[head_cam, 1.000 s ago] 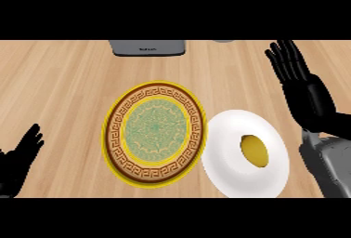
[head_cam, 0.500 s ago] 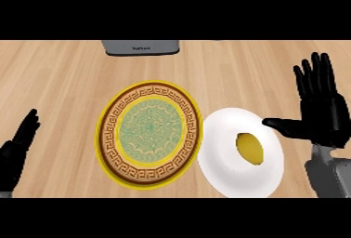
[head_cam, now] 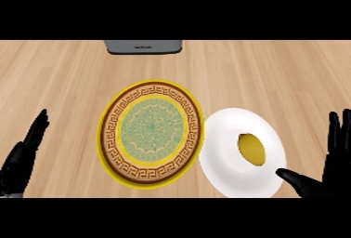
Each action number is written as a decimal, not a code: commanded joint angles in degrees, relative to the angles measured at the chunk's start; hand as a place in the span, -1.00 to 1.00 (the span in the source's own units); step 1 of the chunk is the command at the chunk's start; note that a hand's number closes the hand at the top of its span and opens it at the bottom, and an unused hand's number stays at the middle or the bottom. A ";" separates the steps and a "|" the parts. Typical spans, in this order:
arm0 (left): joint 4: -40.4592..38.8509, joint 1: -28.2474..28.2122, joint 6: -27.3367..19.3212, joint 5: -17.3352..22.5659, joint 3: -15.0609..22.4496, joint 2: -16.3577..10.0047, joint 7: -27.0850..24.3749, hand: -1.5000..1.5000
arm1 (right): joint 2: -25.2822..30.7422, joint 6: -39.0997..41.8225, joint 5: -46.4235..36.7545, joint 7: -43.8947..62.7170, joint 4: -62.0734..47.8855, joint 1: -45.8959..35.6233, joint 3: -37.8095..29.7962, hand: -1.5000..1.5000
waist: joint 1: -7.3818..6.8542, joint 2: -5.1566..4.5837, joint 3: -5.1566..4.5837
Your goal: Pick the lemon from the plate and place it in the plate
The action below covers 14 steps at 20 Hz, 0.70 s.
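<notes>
Currently our spread black right hand (head_cam: 330,182) sits lower right, beside the round white plate (head_cam: 223,139) holding a yellow lemon (head_cam: 251,149).

No legible text, small dark mark on the grey object (head_cam: 144,46), too small to read

The left hand (head_cam: 21,158) and right hand (head_cam: 332,179) are plain black with slender fingers.

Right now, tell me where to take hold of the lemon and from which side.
Probably grip the lemon across its narrow middle, from above and the right: it lies elongated in the white plate, and the open right hand is at that plate's right edge.
</notes>
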<state>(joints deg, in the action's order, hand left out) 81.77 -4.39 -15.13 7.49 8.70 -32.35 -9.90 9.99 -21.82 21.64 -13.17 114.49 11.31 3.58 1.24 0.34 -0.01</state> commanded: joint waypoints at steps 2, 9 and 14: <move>2.33 -2.06 0.60 -0.35 -0.81 -0.28 0.06 0.00 | 7.92 5.61 -2.40 5.10 8.89 10.58 1.93 -1.00 | -0.59 -0.03 -0.01; 2.60 -1.40 1.58 -0.68 -1.33 -1.02 0.28 0.00 | 23.86 9.06 -10.47 20.95 9.58 10.34 0.13 -1.00 | -1.55 -0.26 -0.11; 2.26 -0.44 1.96 -1.58 -1.01 0.86 0.89 0.00 | 28.37 11.83 -10.47 32.56 8.44 5.83 -1.10 -1.00 | -1.57 -0.36 -0.03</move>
<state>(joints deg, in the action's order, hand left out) 82.88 -4.69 -14.43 5.41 8.48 -31.20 -9.91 34.15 -12.42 12.08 12.57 123.54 18.43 3.45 -0.11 -0.02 -0.10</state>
